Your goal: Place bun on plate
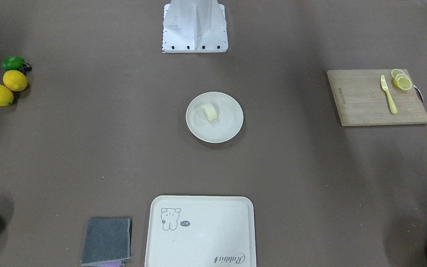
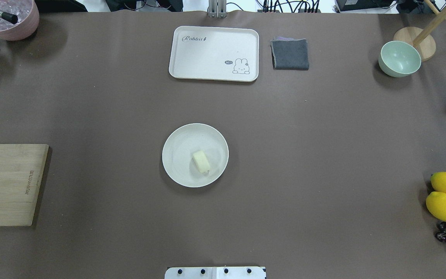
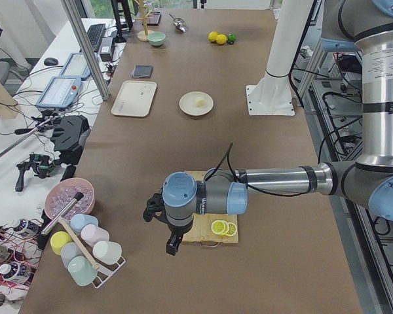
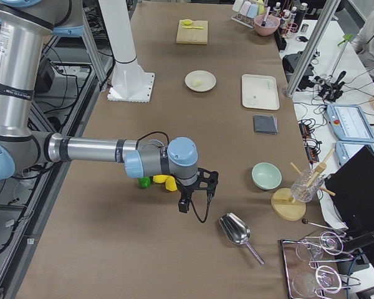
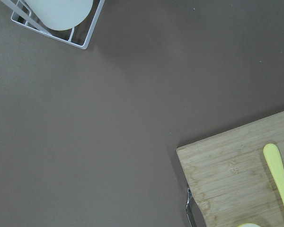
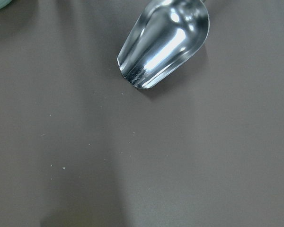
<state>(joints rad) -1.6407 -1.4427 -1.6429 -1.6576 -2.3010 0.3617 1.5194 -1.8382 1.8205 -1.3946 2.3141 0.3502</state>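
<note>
Both my grippers hang well away from the middle: my left gripper (image 3: 173, 246) just beside the cutting board (image 1: 361, 100), my right gripper (image 4: 183, 205) near the metal scoop (image 4: 235, 229) (the right one is open; whether the left one is open or closed, I cannot tell). The bun (image 1: 210, 112) lies on the plate (image 1: 232, 128), a little off centre toward my base (image 1: 195, 37), with nothing touching it. I judge the task finished, which is why both are parked aside.

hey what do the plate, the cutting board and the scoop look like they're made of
The plate looks like plastic or melamine: cream, dull sheen, though ceramic is possible. The board is wood, likely bamboo: pale grain in strips. The scoop is polished metal: mirror-bright reflections.
</note>
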